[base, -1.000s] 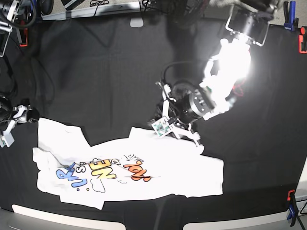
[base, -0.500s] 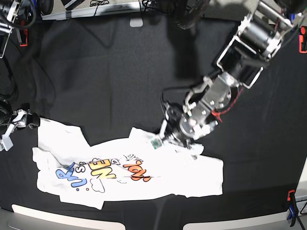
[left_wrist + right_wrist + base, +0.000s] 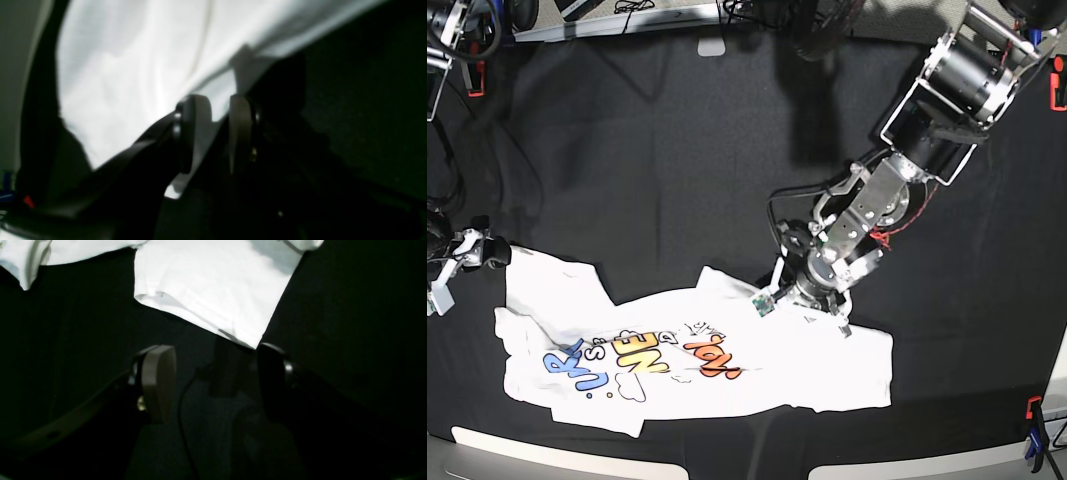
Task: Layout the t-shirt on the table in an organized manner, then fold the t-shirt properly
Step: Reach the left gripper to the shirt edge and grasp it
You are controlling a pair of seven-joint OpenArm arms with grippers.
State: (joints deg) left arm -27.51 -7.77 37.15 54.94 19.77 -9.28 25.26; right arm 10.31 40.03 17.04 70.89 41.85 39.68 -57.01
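While the t-shirt (image 3: 697, 355) lies print-up and roughly spread along the near part of the table (image 3: 647, 150), the laying-out step looks to be in hand rather than any fold. The left gripper (image 3: 217, 133) is down at the shirt's far edge with its jaws drawn close around a lip of white cloth; whether they truly pinch it I cannot tell. The right gripper (image 3: 213, 383) stands with jaws wide apart and empty just off a sleeve corner (image 3: 247, 336). Next, I judge, both need a firm hold on their edges to pull the wrinkled cloth flat. Black cloth covers the table, clamped at its rim by an orange clamp (image 3: 1058, 85), and cables (image 3: 637, 8) trail beyond the far edge.
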